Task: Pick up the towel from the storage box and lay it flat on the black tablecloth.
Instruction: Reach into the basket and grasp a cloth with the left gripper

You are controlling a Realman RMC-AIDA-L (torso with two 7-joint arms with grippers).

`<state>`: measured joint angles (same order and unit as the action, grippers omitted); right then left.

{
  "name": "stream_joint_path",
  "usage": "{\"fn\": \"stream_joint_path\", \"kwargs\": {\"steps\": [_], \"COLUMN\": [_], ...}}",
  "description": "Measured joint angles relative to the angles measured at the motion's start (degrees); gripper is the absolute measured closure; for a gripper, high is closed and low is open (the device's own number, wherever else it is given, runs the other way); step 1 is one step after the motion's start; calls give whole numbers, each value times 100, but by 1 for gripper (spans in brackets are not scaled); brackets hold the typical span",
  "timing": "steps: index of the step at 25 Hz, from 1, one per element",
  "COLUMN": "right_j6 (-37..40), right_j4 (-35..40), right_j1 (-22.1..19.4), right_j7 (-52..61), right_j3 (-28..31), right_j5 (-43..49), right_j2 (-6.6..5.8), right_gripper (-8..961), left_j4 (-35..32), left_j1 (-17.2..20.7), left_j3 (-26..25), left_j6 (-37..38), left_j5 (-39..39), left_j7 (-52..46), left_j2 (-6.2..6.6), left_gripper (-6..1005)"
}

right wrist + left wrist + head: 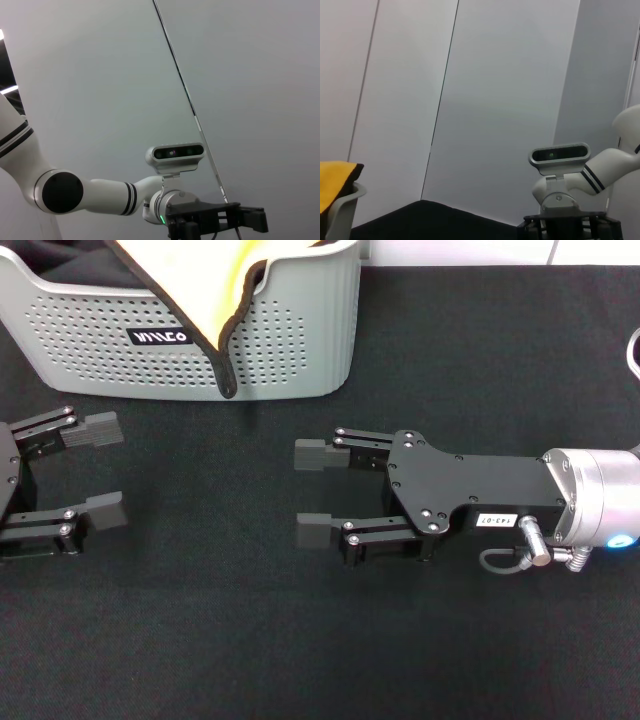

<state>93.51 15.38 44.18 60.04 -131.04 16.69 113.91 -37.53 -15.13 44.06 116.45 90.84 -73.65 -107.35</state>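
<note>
The towel (215,275), yellow on the face that shows with black stitched edging, hangs over the front rim of the light grey storage box (290,335) at the top left of the head view. A yellow corner of it also shows in the left wrist view (334,182), on the box rim (342,210). My left gripper (105,470) is open and empty at the left edge, below the box. My right gripper (318,492) is open and empty in the middle, below and right of the box. Both lie over the black tablecloth (200,640).
The black tablecloth covers the whole table in the head view. A dark cloth (80,265) lies inside the box at its left. The wrist views show grey wall panels and the other arm (90,192) with its camera (559,154).
</note>
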Motion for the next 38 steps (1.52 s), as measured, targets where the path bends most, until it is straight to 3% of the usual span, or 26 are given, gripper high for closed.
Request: {"fn": "stream_joint_path", "kwargs": {"steps": [12,16,22,27,30,34,38], "right_j6": [-15,-60,-51,276,536,816,921], "right_j4": [-31,-69,-94,-53,-52,-52,-53], "right_j1": [-41,-182,-725,-1367,-1593,-1827,-1867], "right_j7": [-15,-62,-435,-813,-975,-1083,-1172], "right_j3": [23,282,855,1626,1824,2013,2028], "right_j5": [-8,33,38,39,26,23,24], "right_j2": [8,-10,-45,6,40,72,100], "right_gripper": [164,164,165,165,165,165,166], "left_j4": [14,48,24,81,84,203,597], "left_j1": [3,-89,-309,-645,-719,-830,-1033], "left_j3": [-38,-346,-604,-602,-605,-579,-575], "left_j6": [-4,-113,-1134,-2212,-2613,-3113,-3544], "left_j5": [-24,-13,75,615,699,765,782], "left_j7": [3,-279,-1075,-1688,-1744,-1694,-1605], "left_j2": [-35,-91,-297,-682,-849,-937,-951], "left_gripper": [145,147,150,152,172,248,246]}}
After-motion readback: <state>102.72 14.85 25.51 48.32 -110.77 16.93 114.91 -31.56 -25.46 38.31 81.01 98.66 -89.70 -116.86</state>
